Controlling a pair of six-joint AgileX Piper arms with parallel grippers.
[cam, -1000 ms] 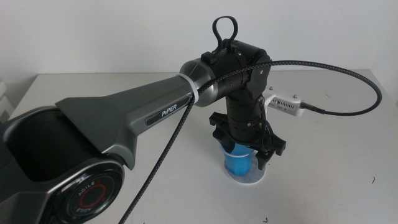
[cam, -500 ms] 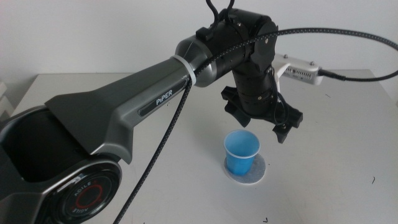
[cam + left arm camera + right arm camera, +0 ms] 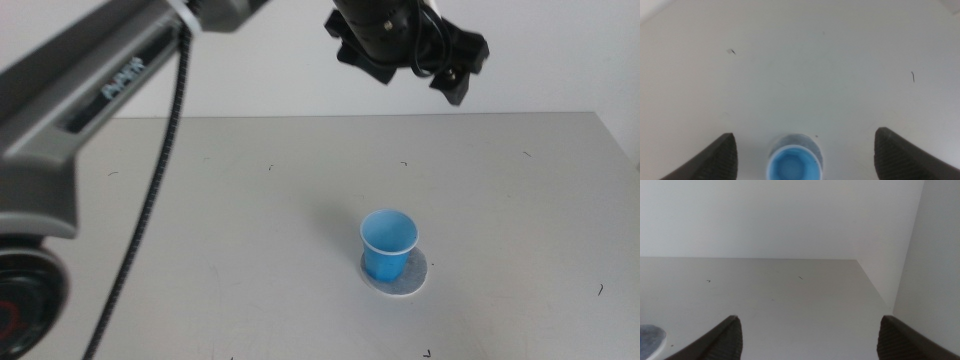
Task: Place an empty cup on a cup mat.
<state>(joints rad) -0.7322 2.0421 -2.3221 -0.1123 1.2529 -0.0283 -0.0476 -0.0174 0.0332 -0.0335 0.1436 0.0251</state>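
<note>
Cup [image 3: 388,244] stands upright on the cup mat [image 3: 410,282] directly below the left hand [image 3: 410,60], jaws apart and empty, so placement looks finished; next comes retreat.

The cup [image 3: 388,244] stands upright on the cup mat [image 3: 412,278], toward the table's [image 3: 200,220] front.

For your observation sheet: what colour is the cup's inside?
Lighter blue than its outside; the cup shows this best in the middle view.
</note>
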